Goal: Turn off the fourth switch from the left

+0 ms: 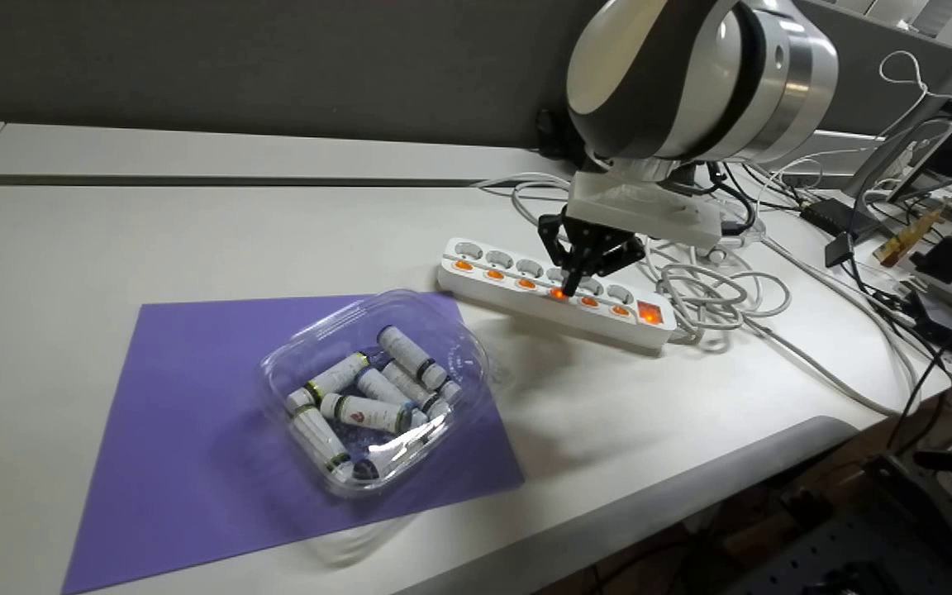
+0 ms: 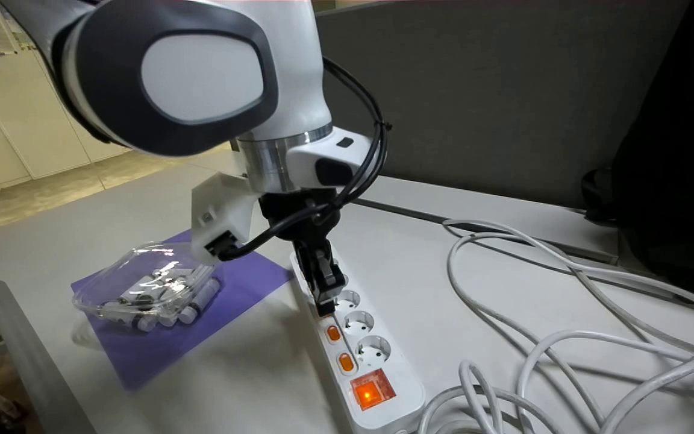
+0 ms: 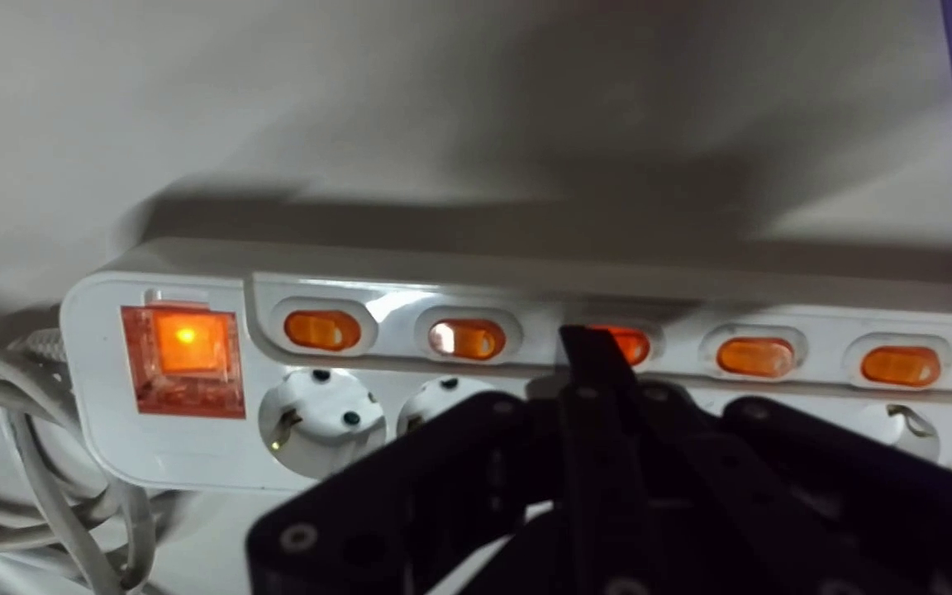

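The white power strip lies on the table with its row of orange-red switches; it also shows in an exterior view and the wrist view. The fourth switch from the cordless end glows redder than its neighbours. In the wrist view the fourth switch is partly covered by my fingertips; in an exterior view it is mostly hidden behind them. My gripper is shut and empty, pointing down; it also shows in an exterior view and the wrist view. I cannot tell if the tips touch the switch.
A large lit switch sits at the cord end, by coiled white cables. Sockets run beside the switches. A clear plastic box of small white tubes stands on a purple sheet. A grey partition stands behind.
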{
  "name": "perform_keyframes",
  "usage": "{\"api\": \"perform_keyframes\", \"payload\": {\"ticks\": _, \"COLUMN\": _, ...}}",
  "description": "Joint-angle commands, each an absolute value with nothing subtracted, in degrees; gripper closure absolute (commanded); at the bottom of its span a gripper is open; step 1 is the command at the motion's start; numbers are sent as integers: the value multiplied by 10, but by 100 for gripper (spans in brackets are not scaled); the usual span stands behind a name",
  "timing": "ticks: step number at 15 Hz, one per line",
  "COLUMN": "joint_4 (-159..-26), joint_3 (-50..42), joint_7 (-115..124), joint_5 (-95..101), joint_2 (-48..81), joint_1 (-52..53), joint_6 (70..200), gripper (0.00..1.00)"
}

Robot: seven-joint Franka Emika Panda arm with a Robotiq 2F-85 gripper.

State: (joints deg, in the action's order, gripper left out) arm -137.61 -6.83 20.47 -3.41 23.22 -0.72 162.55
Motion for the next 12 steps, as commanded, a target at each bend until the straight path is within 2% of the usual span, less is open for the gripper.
{"api": "perform_keyframes", "payload": {"ticks": 1, "joint_4": -1359, "joint_3": -73, "joint_7": 199, "joint_5": -47, "joint_2": 248, "joint_1": -1, "joint_6": 1619, "gripper": 100}}
{"api": "perform_keyframes", "payload": {"ticks": 12, "joint_4": -1338, "joint_3": -96, "joint_7": 211, "joint_5": -34, "joint_2": 288, "joint_1": 15, "joint_6": 1602, "gripper": 100}}
